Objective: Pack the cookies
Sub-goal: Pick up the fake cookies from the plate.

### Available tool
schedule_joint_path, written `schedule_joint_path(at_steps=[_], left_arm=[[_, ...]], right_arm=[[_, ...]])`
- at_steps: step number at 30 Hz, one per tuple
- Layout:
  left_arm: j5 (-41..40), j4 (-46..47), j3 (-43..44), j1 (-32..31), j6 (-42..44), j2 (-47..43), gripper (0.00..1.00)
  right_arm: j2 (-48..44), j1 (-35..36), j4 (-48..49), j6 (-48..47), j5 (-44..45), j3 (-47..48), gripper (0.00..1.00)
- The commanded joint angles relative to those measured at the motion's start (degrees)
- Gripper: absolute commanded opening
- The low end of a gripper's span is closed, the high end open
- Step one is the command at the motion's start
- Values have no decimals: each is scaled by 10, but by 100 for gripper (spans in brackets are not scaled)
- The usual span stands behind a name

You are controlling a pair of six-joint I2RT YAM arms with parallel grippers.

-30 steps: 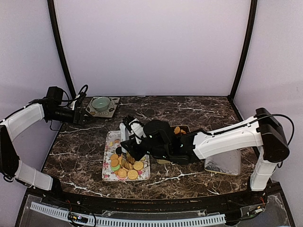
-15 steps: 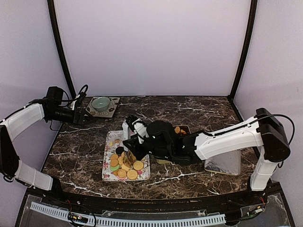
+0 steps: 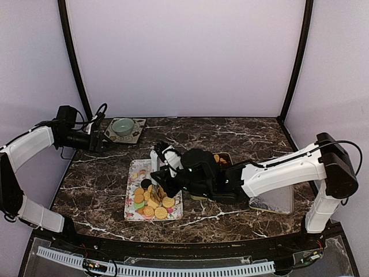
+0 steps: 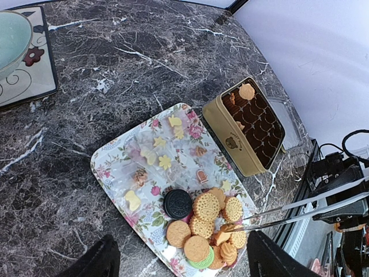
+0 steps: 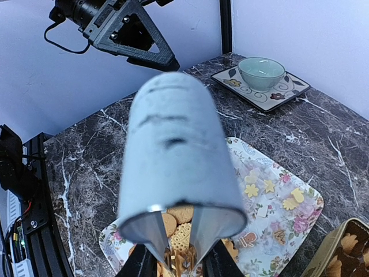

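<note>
The cookies (image 4: 207, 225) lie piled at the near end of a flower-patterned tray (image 4: 115, 167): golden rounds, one dark brown, one green. My right gripper (image 3: 159, 173) is shut on metal tongs (image 4: 300, 210) with a grey-wrapped handle (image 5: 173, 144). The tong tips pinch a golden cookie (image 4: 222, 236) in the pile. In the right wrist view the blades (image 5: 154, 236) converge over the cookies (image 5: 181, 222). The gold tin (image 4: 230, 130) right of the tray holds several cookies (image 4: 247, 91). My left gripper (image 3: 101, 141) hangs open, high at the back left.
A green bowl (image 3: 123, 125) on a patterned square plate (image 3: 135, 134) stands at the back left. The tin's lid (image 3: 271, 199) lies at the right under the right arm. Small yellow shapes (image 4: 164, 161) dot the tray's far end.
The tongs have squeezed narrower onto a cookie in the pile, and the right arm has shifted slightly to the right. The left arm has not moved.
</note>
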Motion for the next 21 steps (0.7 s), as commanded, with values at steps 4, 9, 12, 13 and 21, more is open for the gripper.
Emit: schedule_joint_path(at_steps=[4, 9, 12, 13, 21], left_arm=[[11, -7, 9, 2, -1, -4, 79], [11, -8, 8, 3, -1, -6, 78], [11, -7, 8, 2, -1, -7, 79], [11, -7, 9, 3, -1, -7, 79], [12, -7, 10, 3, -3, -8, 79]], right_arm=[[-36, 18, -3, -14, 10, 29, 0], [-49, 19, -12, -28, 26, 35, 0], [-57, 17, -23, -45, 44, 41, 0], [-59, 16, -27, -49, 46, 43, 0], [-84, -2, -55, -82, 78, 47, 0]])
